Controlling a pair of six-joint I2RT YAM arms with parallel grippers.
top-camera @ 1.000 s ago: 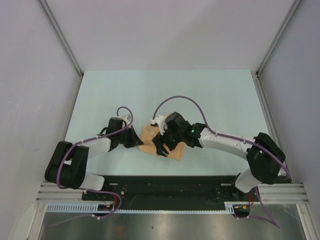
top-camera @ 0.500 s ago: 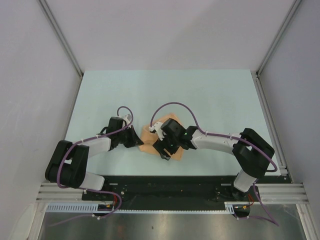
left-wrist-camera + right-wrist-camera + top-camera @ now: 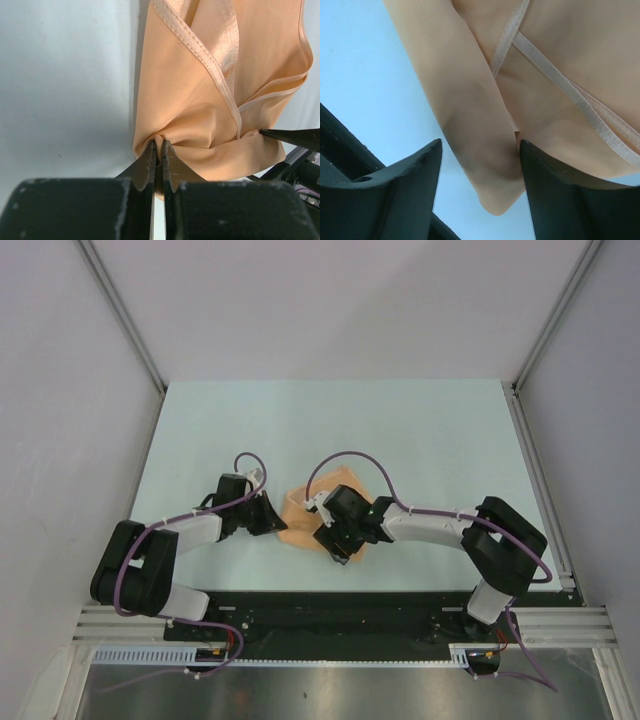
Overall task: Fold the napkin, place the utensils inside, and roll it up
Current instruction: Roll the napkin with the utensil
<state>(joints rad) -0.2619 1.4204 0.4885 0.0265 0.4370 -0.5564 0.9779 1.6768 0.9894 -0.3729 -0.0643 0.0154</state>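
Table [image 3: 420, 430]: napkin [image 3: 200, 115] pinched by left end effector [image 3: 157, 150].

Both hands crowd the bunched napkin [image 3: 305, 515] at the tabletop's [image 3: 420, 430] near middle, left hand [image 3: 278, 523] and right hand [image 3: 335, 545] flanking it; the far half lies open for passing.

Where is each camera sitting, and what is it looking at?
Top external: fixed high above and behind the arms, looking down at the table; both arms show, meeting at the napkin.
Left wrist: on the left arm, looking along the left gripper, whose fingers are pinched shut on a napkin fold.
Right wrist: on the right arm, close over the cloth; the right gripper stands open, its fingers straddling a rolled fold.
Shared: all three show the peach napkin on the pale table.
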